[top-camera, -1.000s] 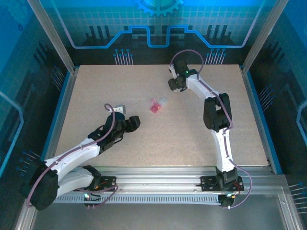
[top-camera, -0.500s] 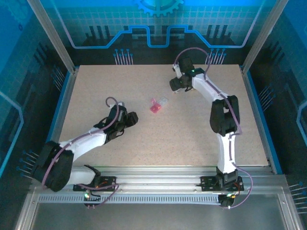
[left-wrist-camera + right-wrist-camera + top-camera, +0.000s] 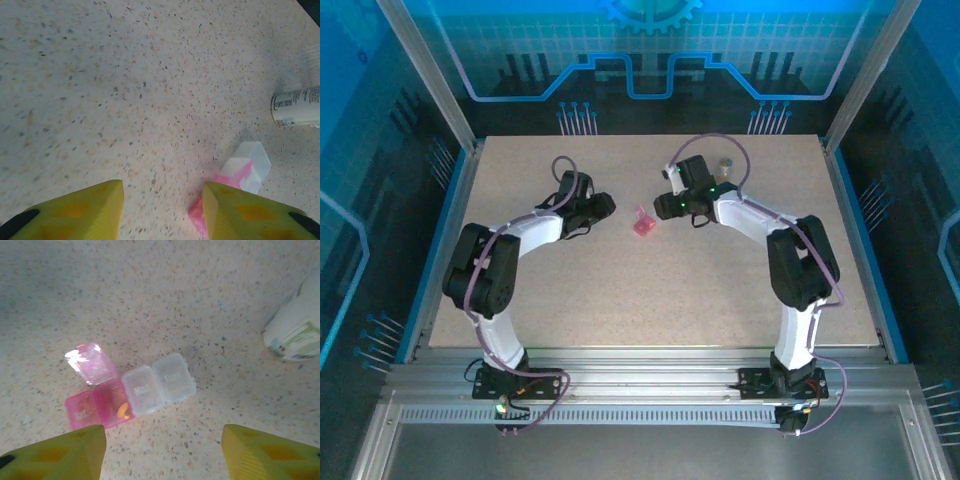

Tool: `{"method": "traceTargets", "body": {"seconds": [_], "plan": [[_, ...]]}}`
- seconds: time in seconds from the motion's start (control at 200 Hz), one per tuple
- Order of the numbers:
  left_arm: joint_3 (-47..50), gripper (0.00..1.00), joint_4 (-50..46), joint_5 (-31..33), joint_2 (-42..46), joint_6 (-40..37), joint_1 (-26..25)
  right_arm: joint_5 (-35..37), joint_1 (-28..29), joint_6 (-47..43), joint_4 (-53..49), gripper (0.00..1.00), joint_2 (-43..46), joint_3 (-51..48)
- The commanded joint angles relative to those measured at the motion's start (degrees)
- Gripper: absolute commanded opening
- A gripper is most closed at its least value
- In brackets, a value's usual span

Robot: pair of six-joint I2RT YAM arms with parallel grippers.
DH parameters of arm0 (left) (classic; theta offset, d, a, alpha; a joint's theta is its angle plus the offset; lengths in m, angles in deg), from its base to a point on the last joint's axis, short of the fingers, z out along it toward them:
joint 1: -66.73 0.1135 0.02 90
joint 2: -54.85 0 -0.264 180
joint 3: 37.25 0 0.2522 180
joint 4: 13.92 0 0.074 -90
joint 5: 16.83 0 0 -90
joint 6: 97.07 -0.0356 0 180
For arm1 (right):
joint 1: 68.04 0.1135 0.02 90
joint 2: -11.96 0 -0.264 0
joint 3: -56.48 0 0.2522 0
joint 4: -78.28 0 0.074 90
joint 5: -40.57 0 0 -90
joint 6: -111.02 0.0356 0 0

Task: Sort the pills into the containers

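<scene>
Pink pill box (image 3: 135,390) lies lid-open just ahead of the wide right claw (image 3: 162,432), probably for picking; left claw (image 3: 162,187) narrower, empty.

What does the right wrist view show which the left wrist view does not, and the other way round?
Right wrist view: the right gripper, open; the day labels on the pink-and-clear plastic pill box; an orange pill in its open pink compartment. Left wrist view: the left gripper, open. Both: the pill box, the white labelled bottle and the speckled table.
</scene>
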Motion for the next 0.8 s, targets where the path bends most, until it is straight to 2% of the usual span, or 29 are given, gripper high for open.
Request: {"method": "traceTargets", "body": {"seconds": [0.0, 0.145, 0.43, 0.796], "plan": [[-3.44, 0.44, -3.3, -4.42, -3.58, -0.82, 0.0, -1.09, -0.25, 4.19, 5.76, 0.6, -2.99, -0.23], [-6.08, 0.44, -3.99, -5.89, -7.57, 0.02, -0.09, -2.21, -0.71, 5.99, 8.14, 0.56, -6.04, -0.41], [-11.2, 0.44, -5.11, -6.39, -12.54, -0.46, -1.81, -3.97, -1.65, 6.78, 9.43, 0.54, -10.14, 1.33], [-12.87, 0.44, -3.43, -7.83, -14.43, -2.02, -5.55, -7.69, -2.7, 8.06, 8.85, 0.52, -12.11, 2.77]]}}
